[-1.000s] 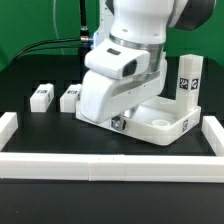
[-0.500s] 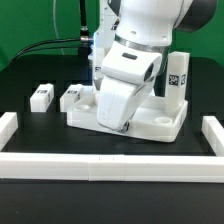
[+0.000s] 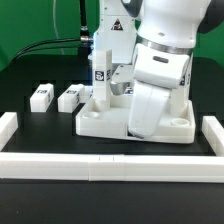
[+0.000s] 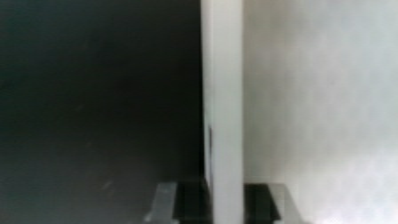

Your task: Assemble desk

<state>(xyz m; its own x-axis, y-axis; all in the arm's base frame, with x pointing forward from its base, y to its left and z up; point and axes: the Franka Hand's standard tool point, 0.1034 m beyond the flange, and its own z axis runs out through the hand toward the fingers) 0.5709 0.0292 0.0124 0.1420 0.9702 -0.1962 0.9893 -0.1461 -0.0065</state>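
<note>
Gripper (image 4: 222,199) clamped on desk (image 3: 100,124) rim; arm (image 3: 160,70) tilted, reaching steeply down.

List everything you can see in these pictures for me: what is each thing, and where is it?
desk slab: one, white, middle of the table, under the arm.
upright legs: two, white with tags, standing on the slab's ends at the exterior view's left and right.
loose legs: two, white, tagged, on the table to the exterior view's left of the slab.
border rails: white, along the table's front and both sides.
table: one, black.
robot arm: one, white, bent down over the slab.
gripper: one, shut on a thin white edge, apparently the slab's rim.
</note>
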